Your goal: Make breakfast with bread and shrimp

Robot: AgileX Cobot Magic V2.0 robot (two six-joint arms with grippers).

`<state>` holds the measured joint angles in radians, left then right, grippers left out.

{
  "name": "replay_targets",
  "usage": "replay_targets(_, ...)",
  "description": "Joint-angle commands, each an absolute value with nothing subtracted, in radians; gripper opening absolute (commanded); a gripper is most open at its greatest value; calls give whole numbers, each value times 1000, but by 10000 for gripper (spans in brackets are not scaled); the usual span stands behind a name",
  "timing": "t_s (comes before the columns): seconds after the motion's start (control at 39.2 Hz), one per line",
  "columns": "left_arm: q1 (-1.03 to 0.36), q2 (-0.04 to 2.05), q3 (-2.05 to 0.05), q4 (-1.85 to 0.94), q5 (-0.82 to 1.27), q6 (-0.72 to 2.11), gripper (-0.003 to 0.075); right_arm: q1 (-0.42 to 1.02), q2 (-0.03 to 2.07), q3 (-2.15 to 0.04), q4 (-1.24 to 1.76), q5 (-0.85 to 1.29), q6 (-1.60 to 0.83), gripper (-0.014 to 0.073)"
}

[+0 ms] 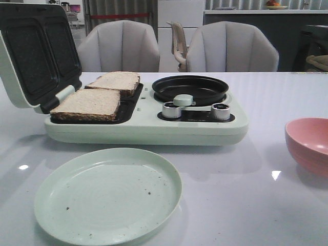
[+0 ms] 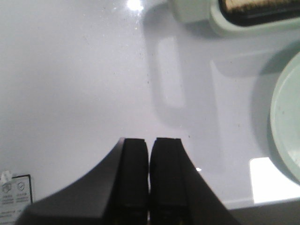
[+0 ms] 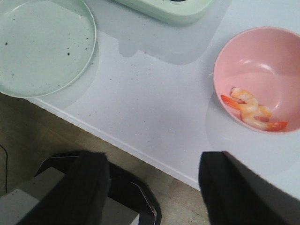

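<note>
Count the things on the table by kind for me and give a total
Square beige bread slices with brown crusts: 2
Curled orange-and-pink shrimp: 2, as far as the cluster shows
Round pale green plate: 1
Round pink bowl: 1
Pale green breakfast maker with open lid: 1
Total: 7

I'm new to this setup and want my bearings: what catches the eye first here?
Two slices of bread lie in the open mint-green breakfast maker at the table's middle, beside its empty black pan. An empty pale green plate sits in front of it. To the right, a pink bowl holds the shrimp.
</note>
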<state>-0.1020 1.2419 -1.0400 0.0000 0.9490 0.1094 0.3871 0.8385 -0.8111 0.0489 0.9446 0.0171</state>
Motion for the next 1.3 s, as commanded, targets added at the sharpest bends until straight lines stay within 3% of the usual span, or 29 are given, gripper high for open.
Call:
replay_targets(0.0,2,1276,-1124,-139,873,210,99,390,830,-839,43,889,17,525)
replay_targets(0.18,151,1389,-1284,-319,827,256,99,390,830,-839,43,889,17,525)
replay_targets(0.31,186,1489,-1414,-355,794,256,99,390,830,-839,43,889,17,525)
replay_targets(0.76,186,1823,-1729,-486,773,256,99,390,830,-839,43,889,17,525)
replay_targets(0.99,138,1837,-1748,-720,853,456,99,390,830,-839,43,889,17,525)
replay_targets(1.27,99,1819,-1765,-741,911,477,99,390,830,-839,43,889,17,525)
